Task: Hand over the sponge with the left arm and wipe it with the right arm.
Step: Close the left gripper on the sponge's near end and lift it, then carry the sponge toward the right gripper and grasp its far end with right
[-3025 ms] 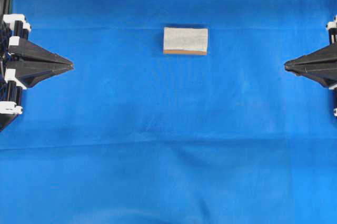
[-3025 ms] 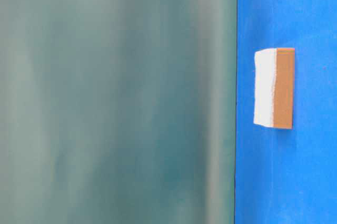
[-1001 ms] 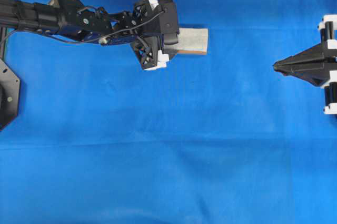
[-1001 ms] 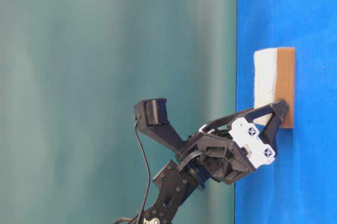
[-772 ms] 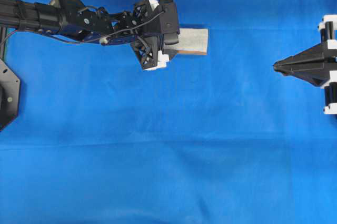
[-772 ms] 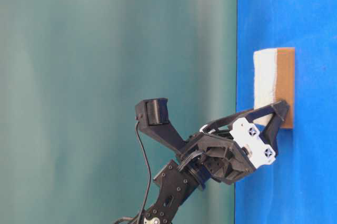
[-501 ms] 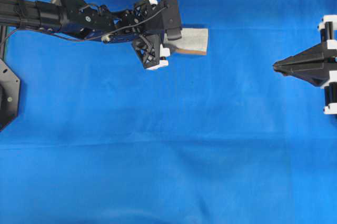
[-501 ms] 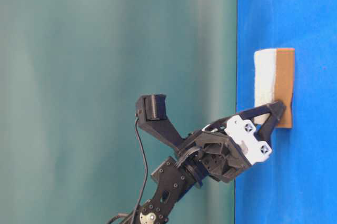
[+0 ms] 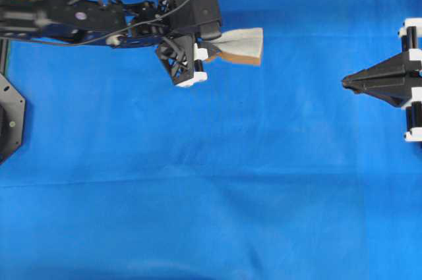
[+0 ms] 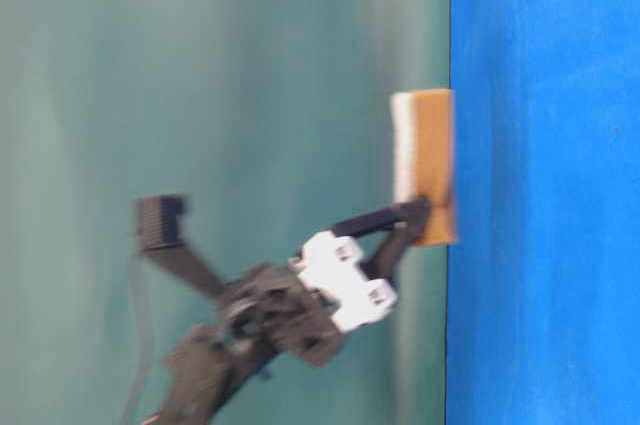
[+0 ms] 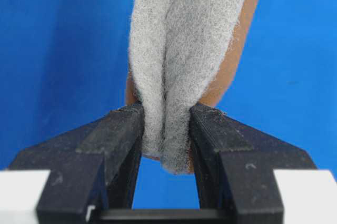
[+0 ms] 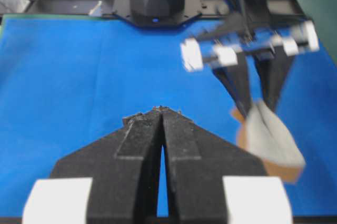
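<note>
Left claw (image 11: 164, 129) pinches one sponge (image 11: 184, 50), seemingly lifted off cloth (image 9: 211, 181).

Left pincer (image 11: 165, 129) pinching sponge (image 11: 184, 39) end

We see a blue cloth (image 9: 217, 181) covering the whole work surface — lightly creased, with one long fold running across its lower half. Behind it, at table level, we see a plain teal-green backdrop (image 10: 200, 75) — blurred, featureless.
</note>
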`<state>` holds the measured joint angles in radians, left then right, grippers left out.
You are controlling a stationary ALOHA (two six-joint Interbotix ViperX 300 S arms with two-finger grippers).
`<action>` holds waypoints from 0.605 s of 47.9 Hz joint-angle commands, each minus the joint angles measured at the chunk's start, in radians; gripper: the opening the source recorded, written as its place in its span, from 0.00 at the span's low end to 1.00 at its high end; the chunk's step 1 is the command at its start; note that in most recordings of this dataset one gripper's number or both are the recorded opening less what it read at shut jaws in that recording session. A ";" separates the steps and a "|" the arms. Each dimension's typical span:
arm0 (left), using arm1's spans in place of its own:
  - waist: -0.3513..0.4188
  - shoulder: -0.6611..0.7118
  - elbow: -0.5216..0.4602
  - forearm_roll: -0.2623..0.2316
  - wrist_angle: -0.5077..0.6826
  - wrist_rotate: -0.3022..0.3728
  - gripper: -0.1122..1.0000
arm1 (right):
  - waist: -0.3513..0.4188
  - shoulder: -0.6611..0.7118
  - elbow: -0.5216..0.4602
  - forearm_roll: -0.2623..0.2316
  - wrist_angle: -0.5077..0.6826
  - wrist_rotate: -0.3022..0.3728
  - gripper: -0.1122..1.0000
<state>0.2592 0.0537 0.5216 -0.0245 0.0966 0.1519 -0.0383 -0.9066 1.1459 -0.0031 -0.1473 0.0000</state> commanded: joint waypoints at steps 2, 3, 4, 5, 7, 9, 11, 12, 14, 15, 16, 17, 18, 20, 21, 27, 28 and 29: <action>-0.049 -0.092 0.000 -0.005 0.034 -0.008 0.31 | -0.017 0.005 -0.018 0.002 0.000 0.002 0.10; -0.057 -0.100 0.002 -0.005 0.038 -0.011 0.31 | -0.018 0.005 -0.015 0.002 0.000 0.002 0.10; -0.066 -0.109 0.003 -0.005 0.040 -0.015 0.31 | -0.021 0.006 -0.018 0.002 0.003 0.002 0.10; -0.077 -0.115 0.005 -0.005 0.041 -0.021 0.31 | -0.023 0.005 -0.018 0.002 0.003 0.002 0.10; -0.095 -0.126 0.009 -0.005 0.043 -0.034 0.31 | -0.028 0.005 -0.020 0.002 0.008 0.002 0.10; -0.115 -0.132 0.012 -0.005 0.043 -0.049 0.31 | -0.032 0.005 -0.020 0.002 0.011 0.002 0.10; -0.133 -0.138 0.012 -0.005 0.043 -0.066 0.31 | -0.034 0.006 -0.021 0.002 0.014 0.002 0.10; -0.143 -0.140 0.012 -0.005 0.043 -0.074 0.31 | -0.034 0.006 -0.021 0.002 0.017 0.002 0.10; -0.160 -0.141 0.012 -0.005 0.044 -0.089 0.31 | -0.035 0.008 -0.021 0.000 0.018 0.002 0.10; -0.167 -0.143 0.012 -0.005 0.043 -0.095 0.31 | -0.037 0.009 -0.023 0.002 0.018 0.002 0.10; -0.176 -0.144 0.012 -0.005 0.043 -0.103 0.31 | -0.037 0.012 -0.025 0.000 0.018 0.002 0.10; -0.181 -0.144 0.012 -0.005 0.044 -0.104 0.31 | -0.037 0.014 -0.025 0.002 0.018 0.002 0.10; -0.184 -0.144 0.012 -0.005 0.043 -0.107 0.31 | -0.037 0.017 -0.026 0.002 0.018 0.002 0.10; -0.189 -0.143 0.012 -0.005 0.043 -0.110 0.31 | -0.037 0.023 -0.031 0.002 0.018 0.003 0.10; -0.189 -0.143 0.012 -0.005 0.044 -0.112 0.31 | -0.037 0.025 -0.032 0.002 0.018 0.005 0.10; -0.189 -0.143 0.012 -0.005 0.043 -0.114 0.31 | -0.037 0.052 -0.052 0.005 0.018 0.020 0.10; -0.187 -0.143 0.012 -0.005 0.043 -0.114 0.31 | -0.037 0.058 -0.055 0.005 0.021 0.023 0.10; -0.189 -0.143 0.012 -0.005 0.044 -0.114 0.31 | -0.037 0.066 -0.057 0.005 0.023 0.026 0.10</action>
<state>0.0721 -0.0644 0.5430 -0.0276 0.1442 0.0383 -0.0721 -0.8606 1.1229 -0.0015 -0.1243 0.0184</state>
